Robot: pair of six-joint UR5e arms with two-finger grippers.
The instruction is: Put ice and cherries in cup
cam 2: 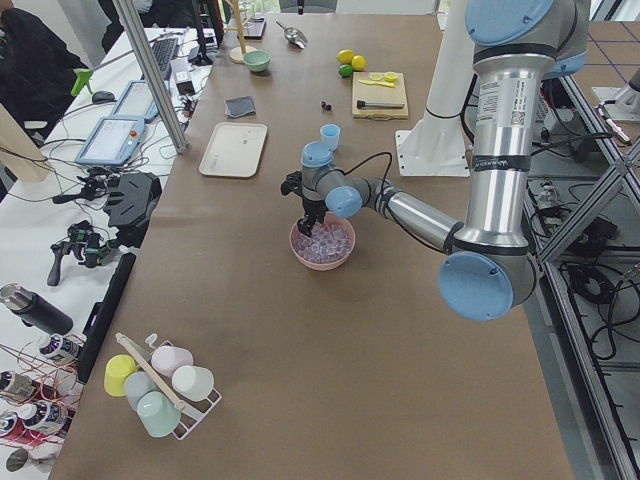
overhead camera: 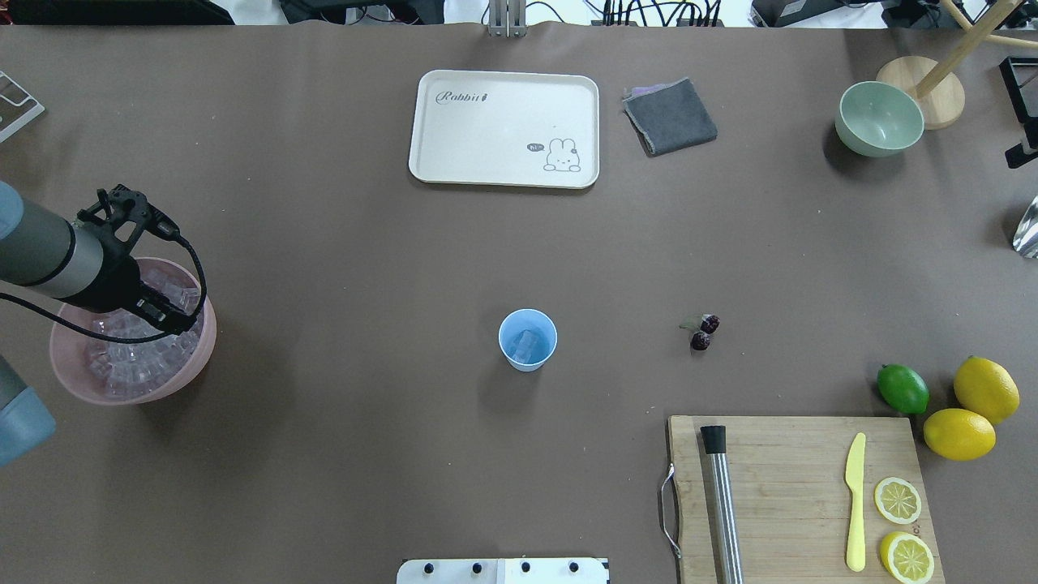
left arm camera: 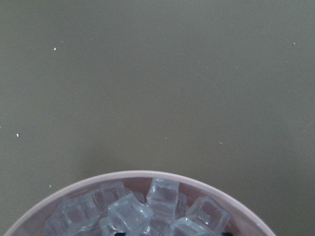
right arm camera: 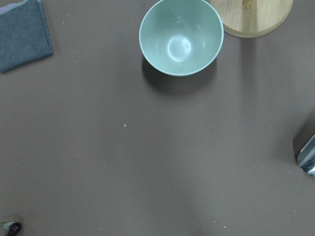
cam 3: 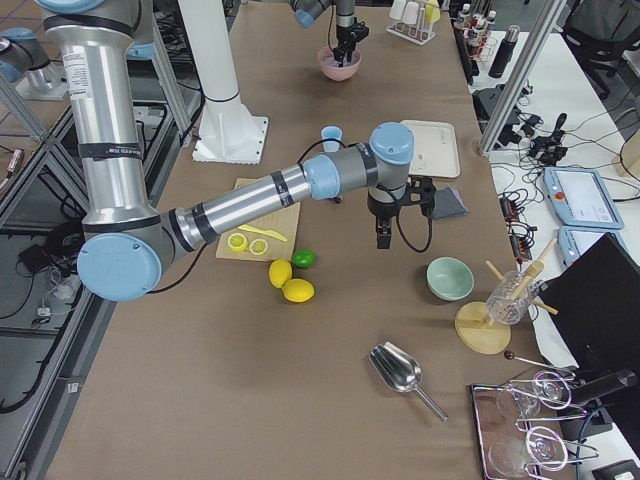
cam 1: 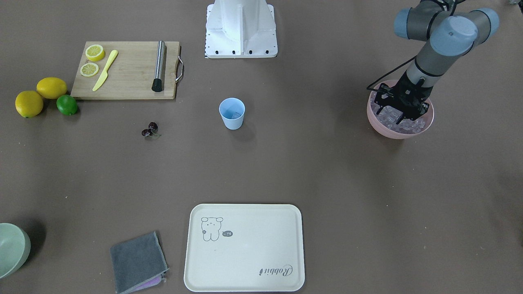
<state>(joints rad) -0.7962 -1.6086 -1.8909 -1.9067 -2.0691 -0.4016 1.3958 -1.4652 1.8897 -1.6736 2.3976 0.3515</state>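
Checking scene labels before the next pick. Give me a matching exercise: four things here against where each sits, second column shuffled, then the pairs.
Things:
1. cherries
2. knife
3. left tool
4. cloth

Places:
A. next to the tray
B. down in the pink bowl, among the ice
C. on the cutting board
D. on the bare table, apart from the cup

Pairs: 1-D, 2-C, 3-B, 4-A
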